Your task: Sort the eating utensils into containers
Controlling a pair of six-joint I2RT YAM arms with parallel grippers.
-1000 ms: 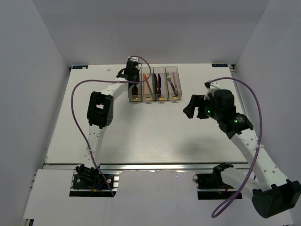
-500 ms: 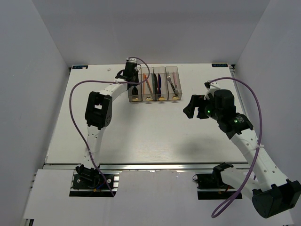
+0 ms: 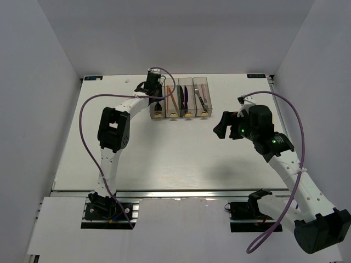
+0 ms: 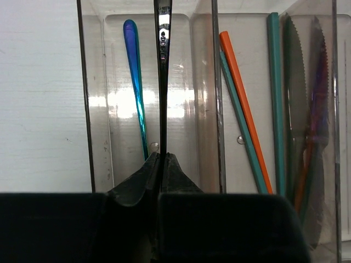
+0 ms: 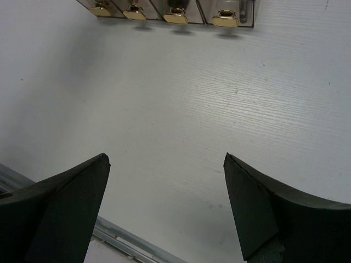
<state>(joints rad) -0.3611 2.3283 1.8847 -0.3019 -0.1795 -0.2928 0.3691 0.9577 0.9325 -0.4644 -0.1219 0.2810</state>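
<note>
Four joined translucent containers (image 3: 208, 96) stand at the table's far middle. My left gripper (image 3: 156, 91) hangs over the leftmost one. In the left wrist view it (image 4: 163, 156) is shut on a thin dark shiny utensil handle (image 4: 163, 66) that runs along that container (image 4: 94, 109), beside a blue utensil (image 4: 135, 76) lying in it. The second container holds an orange chopstick (image 4: 244, 109) and a teal one (image 4: 272, 82). Serrated knives (image 4: 301, 93) lie in the third. My right gripper (image 3: 221, 126) is open and empty over bare table (image 5: 165, 159).
The containers' yellow tabs (image 5: 175, 17) show at the top of the right wrist view. The table's near rail (image 5: 137, 244) crosses the lower left of that view. Purple cables loop off both arms. White walls close in the table.
The left arm's elbow has shifted slightly to the left; its gripper stays shut on the utensil over the leftmost container. The right arm has barely moved.
</note>
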